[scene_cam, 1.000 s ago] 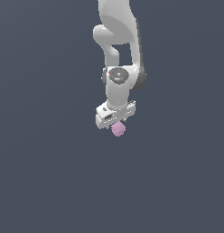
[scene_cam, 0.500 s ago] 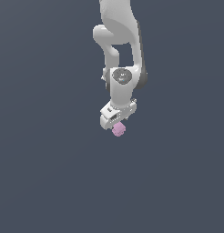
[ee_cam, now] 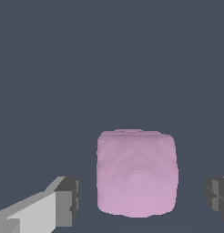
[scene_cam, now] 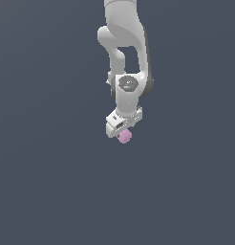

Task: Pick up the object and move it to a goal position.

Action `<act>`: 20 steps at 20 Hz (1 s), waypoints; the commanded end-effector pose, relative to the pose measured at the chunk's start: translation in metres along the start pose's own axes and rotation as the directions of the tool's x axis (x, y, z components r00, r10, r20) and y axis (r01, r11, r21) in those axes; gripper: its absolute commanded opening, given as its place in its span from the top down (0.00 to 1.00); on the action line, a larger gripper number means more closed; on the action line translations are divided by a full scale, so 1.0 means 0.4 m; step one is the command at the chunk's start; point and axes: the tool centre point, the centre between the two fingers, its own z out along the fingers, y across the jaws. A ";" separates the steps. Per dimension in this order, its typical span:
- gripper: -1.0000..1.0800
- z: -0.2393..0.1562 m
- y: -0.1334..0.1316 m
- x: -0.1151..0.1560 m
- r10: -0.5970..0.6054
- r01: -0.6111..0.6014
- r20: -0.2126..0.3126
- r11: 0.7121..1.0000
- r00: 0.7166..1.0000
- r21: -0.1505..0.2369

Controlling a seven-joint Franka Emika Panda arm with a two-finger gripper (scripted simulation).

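Two fingertips [ee_cam: 68, 200] partly cropped beside object [ee_cam: 136, 173]

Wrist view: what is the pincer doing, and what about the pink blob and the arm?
Pincer: open, a gap shows between each finger and the blob.
Blob: upright, between the fingers, not gripped.
Arm: reaching down, with the pincer over the blob.
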 end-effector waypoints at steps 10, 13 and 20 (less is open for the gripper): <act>0.04 0.090 -0.001 -0.001 -0.004 0.004 0.000 1.000 1.000 0.000; 1.00 0.090 -0.001 -0.001 -0.004 0.004 0.000 1.000 1.000 0.000; 1.00 0.090 -0.001 -0.001 -0.004 0.004 0.000 1.000 1.000 0.000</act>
